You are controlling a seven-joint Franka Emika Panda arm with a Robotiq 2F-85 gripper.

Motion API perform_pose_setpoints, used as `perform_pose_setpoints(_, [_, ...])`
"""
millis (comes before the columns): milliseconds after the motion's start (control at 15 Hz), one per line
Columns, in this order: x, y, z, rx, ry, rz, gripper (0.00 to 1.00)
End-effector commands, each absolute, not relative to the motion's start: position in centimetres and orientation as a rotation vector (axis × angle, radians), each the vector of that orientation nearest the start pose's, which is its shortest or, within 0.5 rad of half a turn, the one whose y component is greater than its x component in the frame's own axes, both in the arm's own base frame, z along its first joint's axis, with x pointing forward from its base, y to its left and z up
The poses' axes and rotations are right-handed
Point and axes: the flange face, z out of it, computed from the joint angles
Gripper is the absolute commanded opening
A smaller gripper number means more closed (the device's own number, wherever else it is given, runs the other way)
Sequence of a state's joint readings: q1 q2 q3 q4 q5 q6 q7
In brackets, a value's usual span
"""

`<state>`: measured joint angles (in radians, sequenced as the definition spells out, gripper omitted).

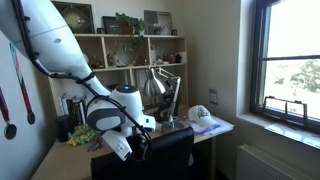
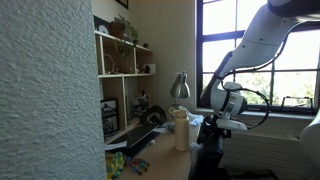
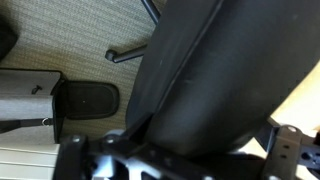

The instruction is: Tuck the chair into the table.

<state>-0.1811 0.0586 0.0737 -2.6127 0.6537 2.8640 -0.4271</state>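
The black chair (image 1: 165,155) stands at the front of the light wooden desk (image 1: 55,160), its backrest top at the bottom of both exterior views (image 2: 208,155). The desk with its shelf hutch (image 1: 120,50) also shows along the wall (image 2: 150,150). My gripper (image 1: 128,148) (image 2: 213,128) sits at the top edge of the backrest. In the wrist view the dark backrest (image 3: 200,70) fills the space between my widely spread fingers (image 3: 180,150); a pale gap shows by the right finger. The gripper looks open around the backrest.
A silver desk lamp (image 1: 155,85) (image 2: 180,88) and a white cap (image 1: 200,115) are on the desk. A window (image 1: 290,60) (image 2: 250,50) with a sill is beside the desk. A chair leg (image 3: 130,55) lies over the carpet.
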Motion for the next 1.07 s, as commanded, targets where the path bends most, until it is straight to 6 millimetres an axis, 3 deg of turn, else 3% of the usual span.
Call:
perform_pose_setpoints(0, [44.9, -4.9, 21.3, -2.908, 0.387, -0.288, 1.00])
perform_pose_setpoints(200, [44.9, -5.2, 21.7, -2.911, 0.386, -0.299, 1.00])
perform_pose_setpoints(667, [42.4, -5.7, 23.6, -2.976, 0.428, -0.272, 1.00])
perform_pose_setpoints(1000, [41.3, -5.0, 26.1, -3.031, 0.467, -0.262, 1.00])
